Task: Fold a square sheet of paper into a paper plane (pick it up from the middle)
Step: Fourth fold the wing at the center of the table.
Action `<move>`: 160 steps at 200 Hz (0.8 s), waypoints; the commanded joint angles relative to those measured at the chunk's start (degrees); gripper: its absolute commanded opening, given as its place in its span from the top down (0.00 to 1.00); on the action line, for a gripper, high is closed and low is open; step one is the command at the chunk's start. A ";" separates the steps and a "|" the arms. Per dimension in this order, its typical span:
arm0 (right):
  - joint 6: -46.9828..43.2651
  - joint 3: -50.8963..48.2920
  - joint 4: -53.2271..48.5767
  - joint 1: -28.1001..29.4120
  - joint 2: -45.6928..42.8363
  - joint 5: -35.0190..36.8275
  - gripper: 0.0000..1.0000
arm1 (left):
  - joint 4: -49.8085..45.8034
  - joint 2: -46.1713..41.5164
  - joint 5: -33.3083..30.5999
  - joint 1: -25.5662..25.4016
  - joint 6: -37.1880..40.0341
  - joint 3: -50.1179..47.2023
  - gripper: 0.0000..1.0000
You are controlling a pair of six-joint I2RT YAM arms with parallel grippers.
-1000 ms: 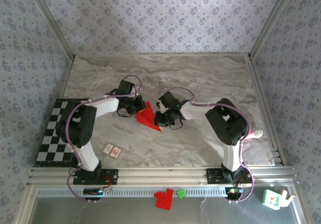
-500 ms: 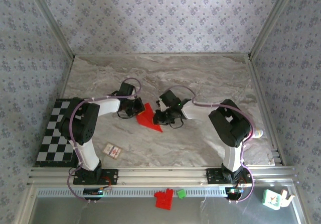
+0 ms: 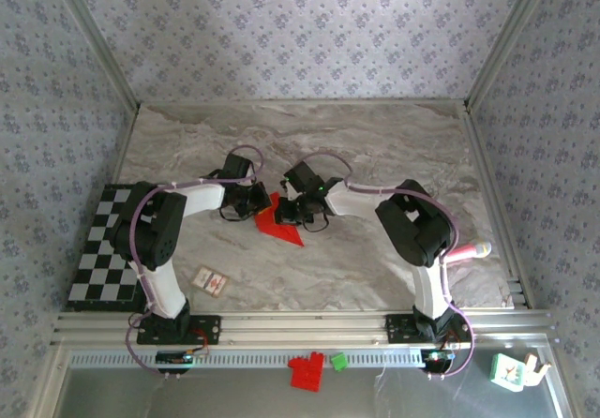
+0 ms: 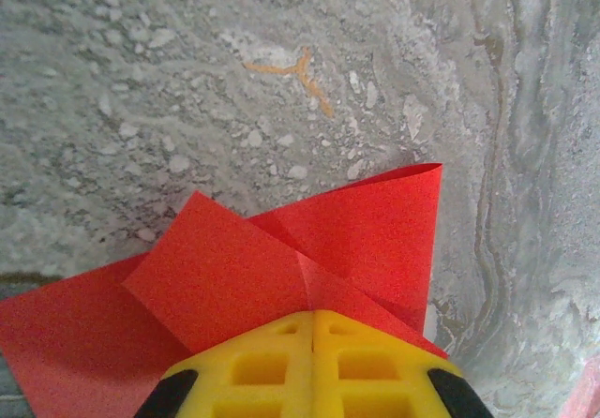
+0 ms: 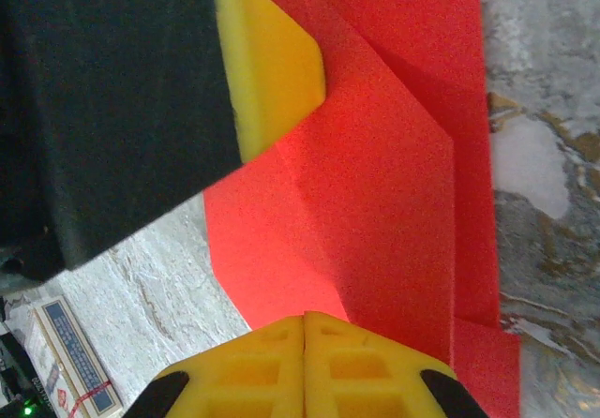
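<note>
The square sheet of paper [image 3: 280, 228] is bright red and creased into overlapping angular flaps. It lies on the marble table between both grippers. My left gripper [image 3: 256, 203] is shut, its yellow fingertips together on top of the paper [image 4: 281, 259] at the sheet's left edge. My right gripper [image 3: 288, 211] is also shut, its tips resting on the paper [image 5: 394, 184] from the right. In the right wrist view the left gripper's yellow finger [image 5: 267, 57] presses on the sheet just ahead of my right gripper [image 5: 305, 317]. No paper shows between either pair of jaws.
A checkerboard mat [image 3: 101, 249] lies at the left edge. A small white card [image 3: 210, 281] sits near the front. A red toy-brick block [image 3: 307, 371] and a green piece [image 3: 338, 362] rest beyond the front rail. A pink-tipped object [image 3: 473, 248] lies at the right.
My right gripper has slid left over the paper, closer to the left gripper. The left gripper has stayed almost in place on the sheet.
</note>
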 commanded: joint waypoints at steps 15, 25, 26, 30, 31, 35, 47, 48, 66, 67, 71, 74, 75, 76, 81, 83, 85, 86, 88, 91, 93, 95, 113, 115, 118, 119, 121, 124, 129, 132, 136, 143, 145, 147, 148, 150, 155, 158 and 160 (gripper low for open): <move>0.82 0.97 -2.17 0.34 1.81 1.57 0.94 | -5.78 2.77 -3.85 -0.27 -0.21 -0.06 0.97; 0.83 0.63 -2.44 0.16 2.20 1.78 0.95 | -5.82 2.71 -3.83 -0.26 -0.20 0.06 0.96; 0.83 0.63 -2.44 0.16 2.20 1.78 0.95 | -5.82 2.71 -3.83 -0.26 -0.16 0.05 0.96; 0.83 0.62 -2.58 0.07 2.34 1.87 0.95 | -5.92 2.63 -3.84 -0.27 -0.12 0.25 0.96; 0.83 0.61 -2.59 0.06 2.37 1.87 0.95 | -5.92 2.63 -3.88 -0.27 -0.12 0.27 0.97; 0.94 0.55 -2.60 0.05 2.49 1.91 0.95 | -6.09 2.67 -3.84 -0.27 -0.01 0.34 0.96; 1.04 0.23 -2.98 -0.18 2.82 1.79 0.95 | -6.50 2.84 -4.09 -0.26 0.10 0.70 0.96; 1.07 0.20 -3.01 -0.20 2.83 1.78 0.95 | -6.47 2.87 -4.09 -0.26 0.13 0.72 0.96; 1.26 -0.71 -3.25 -0.38 3.09 1.48 0.95 | -7.10 3.44 -4.83 -0.29 0.49 0.74 0.97; 1.27 -0.80 -3.23 -0.38 3.09 1.45 0.95 | -7.17 3.52 -4.90 -0.28 0.50 0.74 0.97; 1.44 -1.14 -3.28 -0.45 3.05 1.31 0.95 | -7.31 3.71 -5.08 -0.27 0.58 0.72 0.97; 1.45 -1.30 -3.36 -0.55 2.95 1.22 0.95 | -7.46 3.77 -5.23 -0.27 0.64 0.70 0.97; 1.49 -1.40 -3.33 -0.56 2.98 1.19 0.95 | -7.48 3.86 -5.28 -0.27 0.66 0.72 0.97; 1.47 -1.49 -3.36 -0.61 2.99 1.13 0.95 | -7.58 3.90 -5.35 -0.27 0.67 0.73 0.97; 1.47 -1.92 -3.33 -0.73 2.96 0.79 0.95 | -7.75 4.23 -5.54 -0.27 0.75 0.66 0.97; 1.48 -2.17 -3.35 -0.74 2.91 0.61 0.95 | -7.89 4.30 -5.64 -0.27 0.72 0.66 0.97; 1.52 -2.37 -3.24 -0.79 2.83 0.52 0.95 | -7.93 4.43 -5.67 -0.27 0.75 0.65 0.97; 1.53 -2.51 -3.27 -0.76 2.83 0.45 0.95 | -7.98 4.45 -5.72 -0.27 0.76 0.65 0.97; 1.54 -2.67 -3.22 -0.81 2.77 0.28 0.95 | -8.04 4.53 -5.75 -0.22 0.78 0.59 0.97; 1.65 -2.94 -3.21 -0.93 2.60 0.10 0.95 | -8.17 4.75 -5.91 -0.18 0.89 0.59 0.97; 1.65 -2.98 -3.12 -0.94 2.51 -0.05 0.95 | -8.24 4.81 -6.02 -0.18 0.88 0.44 0.97; 1.70 -2.99 -3.12 -1.01 2.36 -0.13 0.95 | -8.25 4.93 -6.07 -0.18 0.95 0.47 0.97; 1.70 -6.88 -2.42 -1.40 1.13 -1.62 0.95 | -8.62 5.48 -6.81 -0.09 1.42 0.08 0.98; 1.67 -7.17 -2.35 -1.41 0.91 -1.82 0.95 | -8.57 5.51 -6.86 0.00 1.46 0.00 0.98; 1.55 -7.56 -2.32 -1.51 0.66 -2.09 0.95 | -8.66 5.60 -6.99 0.00 1.54 -0.04 0.98; 1.55 -7.69 -2.28 -1.52 0.56 -2.18 0.95 | -8.70 5.61 -6.99 0.00 1.59 -0.09 0.98; 1.54 -7.95 -2.25 -1.60 0.44 -2.35 0.95 | -8.72 5.68 -7.06 0.06 1.63 -0.17 0.98; 1.48 -8.22 -2.20 -1.61 0.12 -2.57 0.95 | -8.66 5.74 -7.15 0.08 1.63 -0.30 0.98; 1.38 -9.02 -1.87 -1.77 -0.32 -3.09 0.95 | -8.75 5.83 -7.39 0.15 1.74 -0.41 0.98; 1.44 -9.46 -1.72 -1.80 -0.60 -3.40 0.95 | -8.84 5.87 -7.42 0.21 1.73 -0.40 0.98; 1.36 -10.07 -1.62 -2.00 -1.02 -3.70 0.95 | -8.86 5.94 -7.48 0.32 1.85 -0.57 0.98; 1.19 -10.98 -1.50 -2.05 -1.74 -4.14 0.95 | -8.85 6.05 -7.57 0.43 1.91 -0.66 0.99; 1.14 -11.21 -1.44 -2.13 -1.87 -4.25 0.95 | -8.87 6.05 -7.58 0.48 1.91 -0.73 0.99; 1.13 -11.42 -1.43 -2.14 -2.12 -4.34 0.95 | -8.90 6.10 -7.54 0.51 1.97 -0.77 0.99; 1.16 -11.56 -1.44 -2.19 -2.24 -4.40 0.95 | -8.86 6.12 -7.57 0.52 1.94 -0.76 0.99; 1.18 -11.81 -1.36 -2.23 -2.46 -4.47 0.95 | -8.89 6.14 -7.65 0.52 1.98 -0.82 0.99; 1.17 -12.37 -1.28 -2.36 -2.97 -4.54 0.95 | -8.86 6.14 -7.62 0.65 2.03 -0.95 0.99; 1.11 -12.65 -1.27 -2.34 -3.28 -4.62 0.95 | -8.82 6.22 -7.61 0.62 2.01 -0.93 0.99; 1.17 -12.83 -1.27 -2.39 -3.49 -4.57 0.95 | -8.88 6.20 -7.66 0.61 2.09 -0.95 0.99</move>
